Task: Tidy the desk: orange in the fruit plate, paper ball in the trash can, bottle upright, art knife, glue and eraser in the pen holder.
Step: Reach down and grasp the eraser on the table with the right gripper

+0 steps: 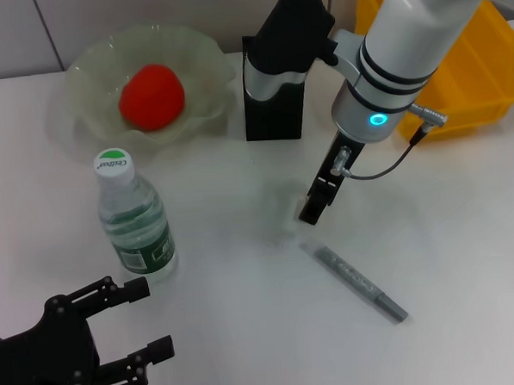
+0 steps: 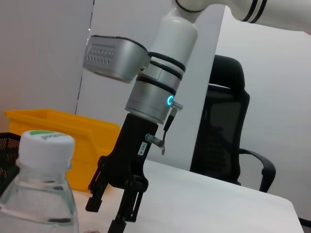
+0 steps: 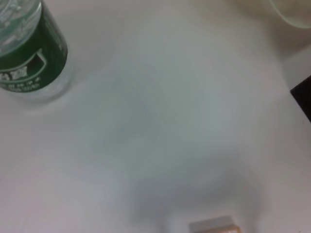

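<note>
From the head camera, the right arm reached in from the upper right, its white forearm angled down so that the right gripper (image 1: pixel 314 208) hung just over the white surface (image 1: pixel 247 331), near the middle; whether its jaws were spread could not be told here. The left gripper (image 1: pixel 141 324) sat low at the near left corner, jaws spread, holding nothing. The bottle (image 1: pixel 134 218) stood upright just beyond it, clear plastic with a green-topped cap. The orange (image 1: pixel 151 96) lay inside the fruit plate (image 1: pixel 205 57), a pale, wavy-rimmed glass bowl at the far left. The black pen holder (image 1: pixel 274 114) stood beside the plate, partly behind the arm, and the yellow trash can (image 1: pixel 483 68) was at the far right edge. A grey pen-shaped stick (image 1: pixel 355 282) lay flat, with open room all around it.

In the left wrist view, the right gripper (image 2: pixel 116 206) pointed downwards with its dark jaws parted, nothing between them.

In the right wrist view, the tan eraser (image 3: pixel 214 226) lay on the surface at the picture's edge, well apart from the bottle (image 3: pixel 29 53).
</note>
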Controlling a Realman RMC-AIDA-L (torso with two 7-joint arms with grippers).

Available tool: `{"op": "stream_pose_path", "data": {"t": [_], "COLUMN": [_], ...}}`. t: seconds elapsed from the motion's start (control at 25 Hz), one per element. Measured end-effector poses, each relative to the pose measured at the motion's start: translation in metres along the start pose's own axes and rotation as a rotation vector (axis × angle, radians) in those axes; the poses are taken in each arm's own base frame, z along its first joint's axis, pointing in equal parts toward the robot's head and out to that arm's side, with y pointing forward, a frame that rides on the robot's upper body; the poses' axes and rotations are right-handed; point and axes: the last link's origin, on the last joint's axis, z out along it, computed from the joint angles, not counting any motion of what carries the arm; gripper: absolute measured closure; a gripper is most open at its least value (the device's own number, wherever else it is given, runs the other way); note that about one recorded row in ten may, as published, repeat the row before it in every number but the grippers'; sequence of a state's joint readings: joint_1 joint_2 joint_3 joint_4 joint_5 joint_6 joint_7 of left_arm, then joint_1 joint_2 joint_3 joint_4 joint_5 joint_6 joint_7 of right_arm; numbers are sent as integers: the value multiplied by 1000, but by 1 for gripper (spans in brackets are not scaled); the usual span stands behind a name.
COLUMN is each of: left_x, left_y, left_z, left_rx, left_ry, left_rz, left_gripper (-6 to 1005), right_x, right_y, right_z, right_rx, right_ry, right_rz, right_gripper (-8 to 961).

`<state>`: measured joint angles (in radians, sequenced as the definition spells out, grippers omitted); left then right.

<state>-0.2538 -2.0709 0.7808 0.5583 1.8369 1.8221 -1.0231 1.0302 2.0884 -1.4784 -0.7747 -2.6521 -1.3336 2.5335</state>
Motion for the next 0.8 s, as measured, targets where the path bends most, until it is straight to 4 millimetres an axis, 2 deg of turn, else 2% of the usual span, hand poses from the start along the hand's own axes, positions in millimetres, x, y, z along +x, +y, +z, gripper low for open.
{"op": "stream_pose_path", "data": {"t": [0.8], "left_x": [1], "left_y": [-2], "left_z": [4], "left_rx": [-5], "left_ry": [4], "left_rz": [-3], "left_gripper": [226], "right_x": [2], "right_y": [0], "right_z": [15], "right_rx": [9], "right_ry": [-4], "right_rz": [3], "right_gripper": [275]}}
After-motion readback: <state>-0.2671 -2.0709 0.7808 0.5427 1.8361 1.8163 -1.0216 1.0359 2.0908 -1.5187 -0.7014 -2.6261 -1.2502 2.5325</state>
